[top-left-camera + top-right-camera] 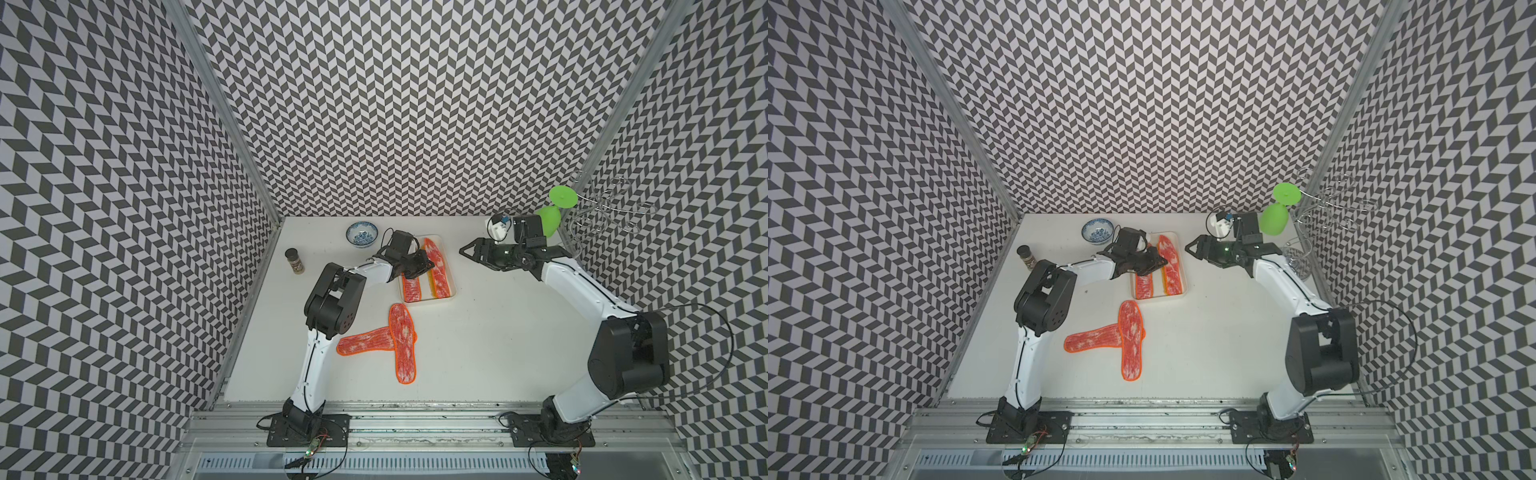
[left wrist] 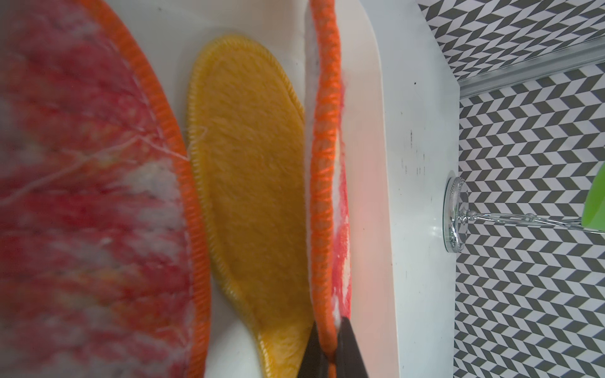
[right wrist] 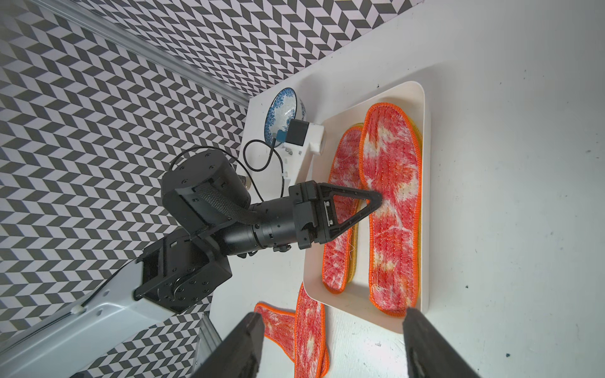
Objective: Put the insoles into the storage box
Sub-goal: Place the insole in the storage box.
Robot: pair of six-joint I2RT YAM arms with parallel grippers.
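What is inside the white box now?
Two red insoles, side by side, on yellow insoles that they mostly cover. In both top views the left gripper hides one's far end.

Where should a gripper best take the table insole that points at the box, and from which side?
Probably the narrow near end of this insole, from above on the robot's right side. It lies flat, so only the stitched edge offers a pinch. The other loose insole meets its left edge; the right edge and near end lie free.
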